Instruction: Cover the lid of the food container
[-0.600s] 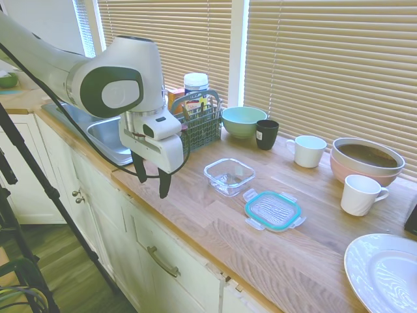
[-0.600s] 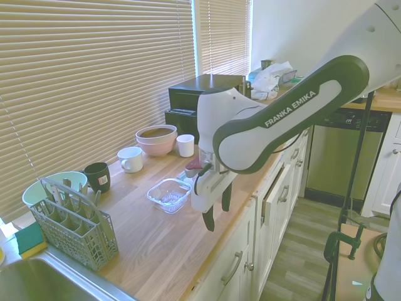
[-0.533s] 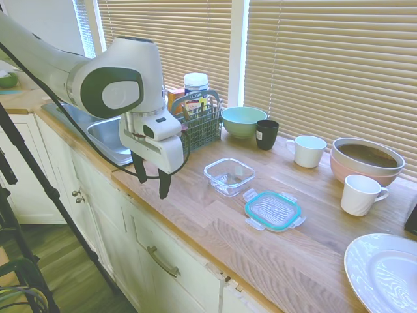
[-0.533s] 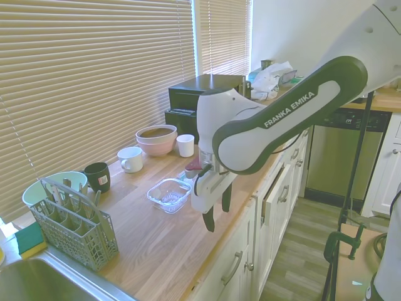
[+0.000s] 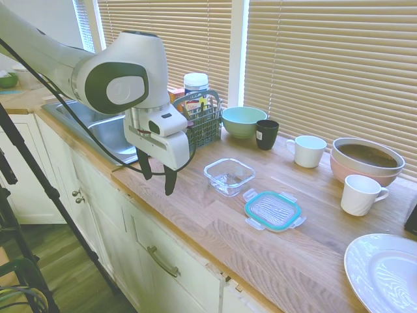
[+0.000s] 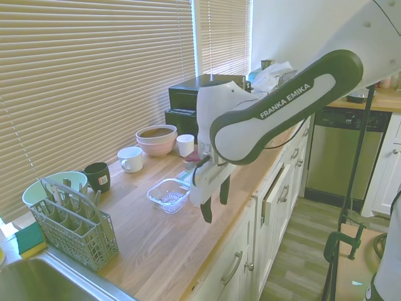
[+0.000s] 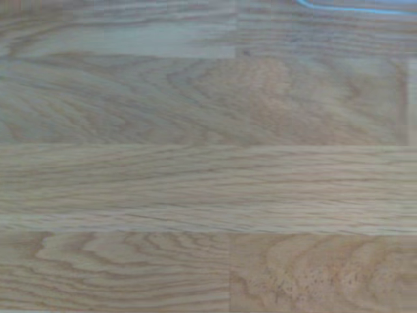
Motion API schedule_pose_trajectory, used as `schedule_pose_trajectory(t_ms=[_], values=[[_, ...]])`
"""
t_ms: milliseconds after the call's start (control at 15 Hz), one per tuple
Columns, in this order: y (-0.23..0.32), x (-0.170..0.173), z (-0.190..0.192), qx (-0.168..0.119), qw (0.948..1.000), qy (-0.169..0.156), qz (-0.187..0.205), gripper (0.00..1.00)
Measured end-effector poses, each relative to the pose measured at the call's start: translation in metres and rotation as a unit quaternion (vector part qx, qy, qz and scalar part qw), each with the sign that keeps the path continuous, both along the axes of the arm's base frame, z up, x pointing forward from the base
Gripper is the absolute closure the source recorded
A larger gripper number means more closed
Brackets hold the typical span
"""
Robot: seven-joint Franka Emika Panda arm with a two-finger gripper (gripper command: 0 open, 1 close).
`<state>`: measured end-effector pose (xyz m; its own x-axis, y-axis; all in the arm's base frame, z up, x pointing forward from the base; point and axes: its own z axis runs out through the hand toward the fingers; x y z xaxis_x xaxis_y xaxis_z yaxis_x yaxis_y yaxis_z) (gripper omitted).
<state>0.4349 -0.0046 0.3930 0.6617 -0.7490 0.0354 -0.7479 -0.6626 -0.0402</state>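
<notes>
The clear lid (image 5: 273, 210) with its teal rim lies flat on the wooden counter (image 5: 215, 225), just right of the clear food container (image 5: 229, 176). That container (image 6: 169, 194) stands open, with no cover on it. My gripper (image 5: 158, 177) hangs open over the counter's front edge, left of the container, fingers pointing down and holding nothing. From the other side the gripper (image 6: 214, 203) is seen beside the container. The lid is hidden behind the arm there. The wrist view shows wood grain and a thin teal line (image 7: 352, 9) at one edge.
A grey cutlery basket (image 5: 199, 119), a mint-green bowl (image 5: 243, 120), a black cup (image 5: 266, 134), two white mugs (image 5: 307, 150) and stacked bowls (image 5: 367, 160) line the window side. A white plate (image 5: 386, 270) sits far right, the sink (image 5: 111, 134) at left.
The gripper has moved a little to the right along the counter, nearer the container, and slightly up. The lid and container have not moved.
</notes>
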Motion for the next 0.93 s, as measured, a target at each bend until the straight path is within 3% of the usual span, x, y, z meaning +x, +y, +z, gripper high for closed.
schedule_pose_trajectory(t_ms=[933], values=[[-0.131,0.052,0.054,0.02,0.9993,-0.03,-0.011,0.0]])
